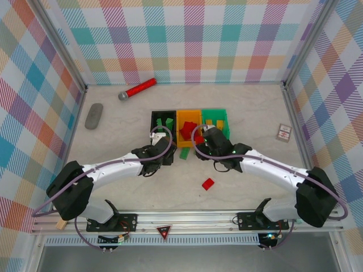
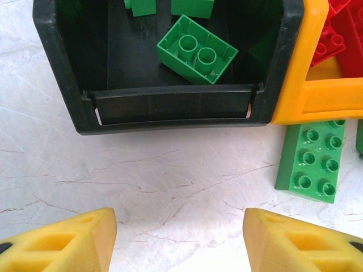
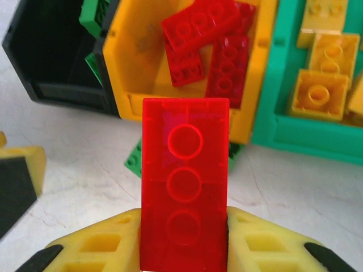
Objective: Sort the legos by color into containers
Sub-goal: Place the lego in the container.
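Three bins stand in a row: a black bin [image 1: 153,120], an orange bin [image 1: 179,120] and a green bin [image 1: 226,121]. My right gripper [image 3: 184,226] is shut on a long red lego [image 3: 185,170], held upright in front of the orange bin [image 3: 129,79], which holds red legos [image 3: 210,39]. Yellow legos [image 3: 320,90] lie in the green bin [image 3: 266,113]. My left gripper [image 2: 178,241] hangs open over bare table just before the black bin [image 2: 170,107], which holds green legos [image 2: 197,50]. A flat green lego [image 2: 312,161] lies on the table by the orange bin. A red lego [image 1: 208,183] lies nearer me.
A red-handled microphone [image 1: 137,89] lies at the back left and a grey remote [image 1: 94,115] at the left. A small card [image 1: 283,132] sits at the right. Checked walls close in the table on three sides. My two grippers are close together.
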You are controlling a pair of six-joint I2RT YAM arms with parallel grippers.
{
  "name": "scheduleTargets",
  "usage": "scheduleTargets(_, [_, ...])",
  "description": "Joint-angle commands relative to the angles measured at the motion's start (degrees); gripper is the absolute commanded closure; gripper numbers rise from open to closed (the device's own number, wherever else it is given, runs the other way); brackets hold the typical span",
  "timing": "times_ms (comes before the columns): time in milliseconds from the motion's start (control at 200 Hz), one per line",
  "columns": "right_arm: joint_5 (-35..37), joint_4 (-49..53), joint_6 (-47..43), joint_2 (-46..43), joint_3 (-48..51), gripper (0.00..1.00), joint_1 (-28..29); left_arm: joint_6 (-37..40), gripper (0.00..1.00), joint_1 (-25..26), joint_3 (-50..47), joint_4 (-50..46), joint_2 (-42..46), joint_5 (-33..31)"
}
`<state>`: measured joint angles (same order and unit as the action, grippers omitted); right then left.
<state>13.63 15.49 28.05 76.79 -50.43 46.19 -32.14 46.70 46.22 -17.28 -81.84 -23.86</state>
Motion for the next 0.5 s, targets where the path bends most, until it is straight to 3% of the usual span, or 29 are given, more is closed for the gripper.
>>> scheduleTargets(0, [0.5, -3.0, -2.9, 3.8, -4.1, 0.66, -0.2, -1.3, 0.39, -0.3, -1.3, -0.3, 2.1, 0.5])
scheduleTargets(285, [-0.6, -3.1, -5.9, 17.8, -19.5, 0.60, -5.5, -0.9, 0.38, -0.2, -2.1, -1.3, 5.2, 2.4])
scheduleTargets(425, [-1.5, 2.8, -7.8, 24.9, -29.0, 0.38, -7.8, -1.3, 0.38, -0.2, -2.9, -1.8, 6.9, 2.5])
scheduleTargets(495, [-2.2, 2.9, -8.7, 25.5, -29.6, 0.32, -7.8, -1.5, 0.38, -0.2, -3.4, -2.1, 7.7, 2.5])
